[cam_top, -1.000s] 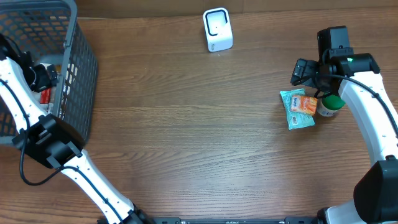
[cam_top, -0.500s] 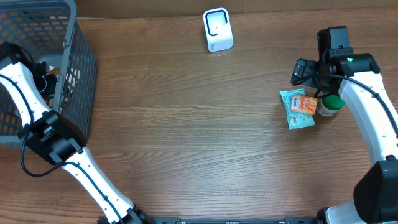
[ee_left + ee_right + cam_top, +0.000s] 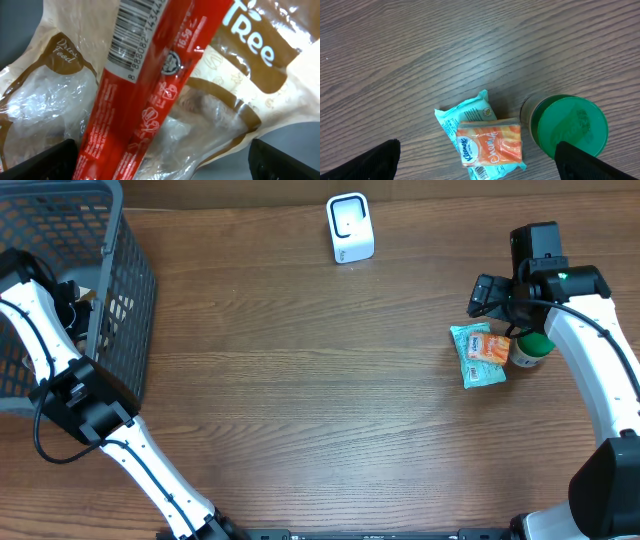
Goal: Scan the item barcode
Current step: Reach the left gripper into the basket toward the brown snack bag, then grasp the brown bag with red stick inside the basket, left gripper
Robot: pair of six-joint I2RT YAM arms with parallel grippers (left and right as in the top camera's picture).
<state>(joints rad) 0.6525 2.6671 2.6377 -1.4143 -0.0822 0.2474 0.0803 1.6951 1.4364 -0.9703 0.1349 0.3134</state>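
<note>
My left gripper (image 3: 70, 305) reaches down inside the grey mesh basket (image 3: 130, 290). It (image 3: 165, 167) is open and hangs close over a red stick package (image 3: 145, 95), whose barcode (image 3: 135, 30) faces up. The red package lies on a brown and clear food bag (image 3: 240, 75). Nothing is held. The white scanner (image 3: 350, 227) stands at the table's far middle. My right gripper (image 3: 490, 300) is open above an orange tissue pack (image 3: 490, 142) that lies on a teal pack (image 3: 460, 117).
A green-lidded jar (image 3: 568, 125) stands just right of the tissue pack (image 3: 487, 348). The basket walls close in around my left arm. Bare wooden table (image 3: 300, 400) stretches between the basket and the right-hand items.
My left arm shifted slightly within the basket, and it now covers the red item that showed beside it in the overhead view. The right arm has not moved.
</note>
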